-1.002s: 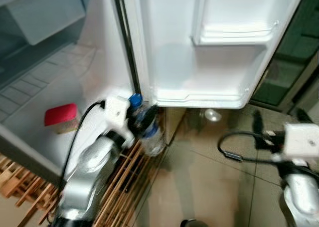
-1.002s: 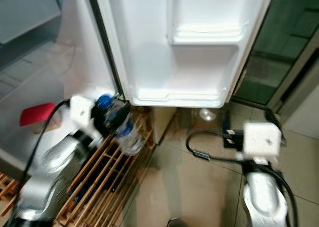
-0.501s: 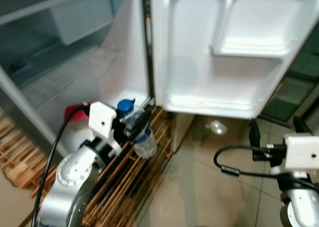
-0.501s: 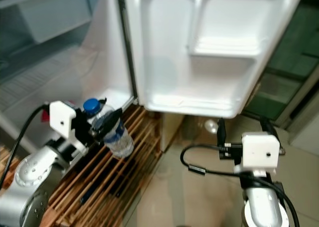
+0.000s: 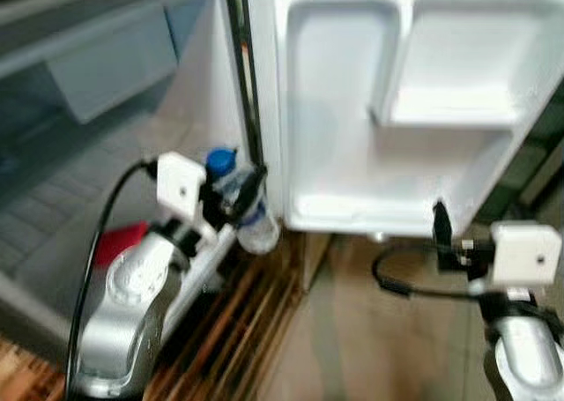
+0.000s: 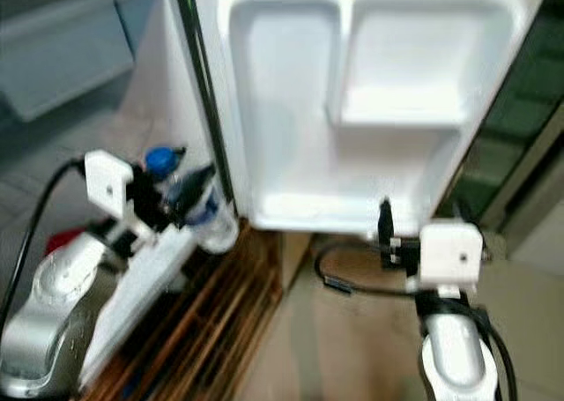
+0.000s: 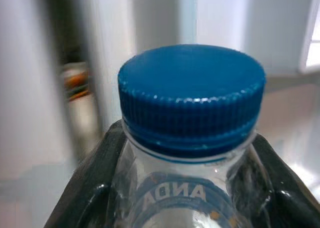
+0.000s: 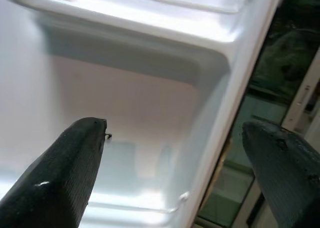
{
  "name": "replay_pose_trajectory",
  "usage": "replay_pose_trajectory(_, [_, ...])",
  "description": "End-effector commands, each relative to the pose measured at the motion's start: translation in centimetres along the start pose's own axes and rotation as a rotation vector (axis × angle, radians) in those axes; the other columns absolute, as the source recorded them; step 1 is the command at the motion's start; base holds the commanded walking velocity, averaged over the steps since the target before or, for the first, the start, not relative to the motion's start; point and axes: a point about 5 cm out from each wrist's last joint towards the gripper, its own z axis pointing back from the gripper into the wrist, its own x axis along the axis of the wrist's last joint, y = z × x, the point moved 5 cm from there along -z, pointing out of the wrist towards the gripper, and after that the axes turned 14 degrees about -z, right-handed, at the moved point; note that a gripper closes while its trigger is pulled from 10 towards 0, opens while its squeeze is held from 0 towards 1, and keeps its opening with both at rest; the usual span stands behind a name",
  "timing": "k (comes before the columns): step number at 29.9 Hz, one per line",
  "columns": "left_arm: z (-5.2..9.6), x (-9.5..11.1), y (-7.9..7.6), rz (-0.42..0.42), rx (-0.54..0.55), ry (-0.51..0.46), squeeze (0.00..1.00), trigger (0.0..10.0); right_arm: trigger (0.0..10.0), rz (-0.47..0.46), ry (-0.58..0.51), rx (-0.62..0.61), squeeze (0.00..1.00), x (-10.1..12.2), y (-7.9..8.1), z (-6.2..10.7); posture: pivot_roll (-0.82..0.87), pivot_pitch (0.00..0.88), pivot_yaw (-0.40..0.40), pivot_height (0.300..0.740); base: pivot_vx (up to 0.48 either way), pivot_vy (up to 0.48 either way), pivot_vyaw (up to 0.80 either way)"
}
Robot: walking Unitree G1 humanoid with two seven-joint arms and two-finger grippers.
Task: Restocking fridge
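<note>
Fridge door [image 5: 352, 145] stood open; left gripper [image 5: 231, 196] clamped the water bottle [image 5: 247, 216], which should enter the lower door shelf [image 5: 370, 214] upright. Right gripper [image 8: 175, 173] hung open.

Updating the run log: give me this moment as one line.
left gripper: shut on water bottle, beside fridge door | right gripper: open, empty, facing door shelf | red item: inside fridge
</note>
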Motion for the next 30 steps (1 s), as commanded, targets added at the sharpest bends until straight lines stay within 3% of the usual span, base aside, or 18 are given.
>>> replay_pose_trajectory(1, [-0.6,1.2,-0.6,0.011,-0.034,-0.046,0.00,10.0,10.0,0.010,0.006,-0.001,0.00,-0.1,-0.2,-0.2,-0.18,0.000,0.070,0.740,0.000,0.000,0.00])
replay_pose_trajectory(9, [-0.9,1.4,-1.7,0.021,-0.155,-0.041,0.00,10.0,10.0,0.006,0.015,0.019,0.00,-0.4,0.3,-0.1,-0.19,0.000,0.081,0.740,0.000,0.000,0.00])
replay_pose_trajectory(21, [-0.7,1.8,-2.2,0.070,-0.179,-0.065,0.00,10.0,10.0,0.002,0.022,0.019,0.00,-0.7,0.4,-0.1,-0.19,0.000,0.083,0.740,0.000,-0.372,0.00])
replay_pose_trajectory(30, [-1.3,1.5,-1.9,0.070,-0.148,-0.055,0.00,10.0,10.0,-0.001,0.023,0.024,0.00,-0.8,0.7,-0.1,-0.20,0.000,0.092,0.740,0.361,-0.252,0.00])
